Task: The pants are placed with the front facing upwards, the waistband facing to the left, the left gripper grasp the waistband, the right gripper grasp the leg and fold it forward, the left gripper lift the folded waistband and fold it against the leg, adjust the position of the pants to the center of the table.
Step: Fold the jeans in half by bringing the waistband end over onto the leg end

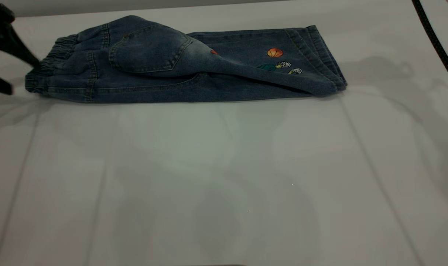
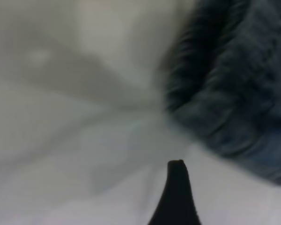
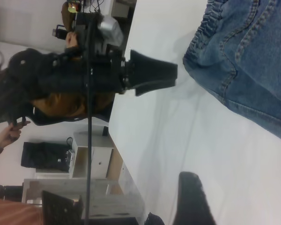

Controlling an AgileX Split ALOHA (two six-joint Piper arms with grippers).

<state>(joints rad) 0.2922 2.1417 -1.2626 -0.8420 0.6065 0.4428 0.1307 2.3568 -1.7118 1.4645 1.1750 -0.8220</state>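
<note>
The pants (image 1: pixel 179 62) lie folded lengthwise at the far side of the table (image 1: pixel 224 177), with a patch pocket on top and the basketball embroidery toward the right. The gathered waistband (image 1: pixel 57 55) points left. My left gripper (image 1: pixel 24 78) is open at the table's left edge, its fingers spread just beside the waistband end. In the left wrist view one black finger (image 2: pixel 175 197) hovers over bare table close to the waistband (image 2: pixel 225 84). My right gripper (image 3: pixel 225 201) is out of the exterior view; its one visible finger (image 3: pixel 191 201) is over bare table, apart from the pants (image 3: pixel 248 61).
A black cable (image 1: pixel 434 40) crosses the table's far right corner. In the right wrist view the left gripper (image 3: pixel 150 75) shows farther off, and beyond the table edge there are a seated person (image 3: pixel 33 93), cabinets and equipment. The near part of the table is bare.
</note>
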